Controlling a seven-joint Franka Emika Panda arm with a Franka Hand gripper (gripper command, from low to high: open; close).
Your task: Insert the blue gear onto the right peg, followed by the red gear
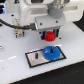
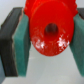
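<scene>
- Our fingers (image 2: pixel 14 42) are pinching the round bright-red plastic gear (image 2: pixel 49 27), hanging above the white bench (image 1: pixel 15 55).
- The flat bright-blue plastic gear (image 1: pixel 51 51) is sitting on the grey black-bordered plate (image 1: pixel 35 58) near the bench's front edge.

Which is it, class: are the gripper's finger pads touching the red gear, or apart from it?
Touching. In the wrist view both teal pads press against opposite edges of the red gear, with no gap showing; the gripper is clamped on it.

Exterior: raised, angled down across desk (image 1: pixel 10 60), mid-range. Wrist: close, looking along claw (image 2: pixel 44 40). Shared: claw gripping red gear (image 1: pixel 49 36).
</scene>
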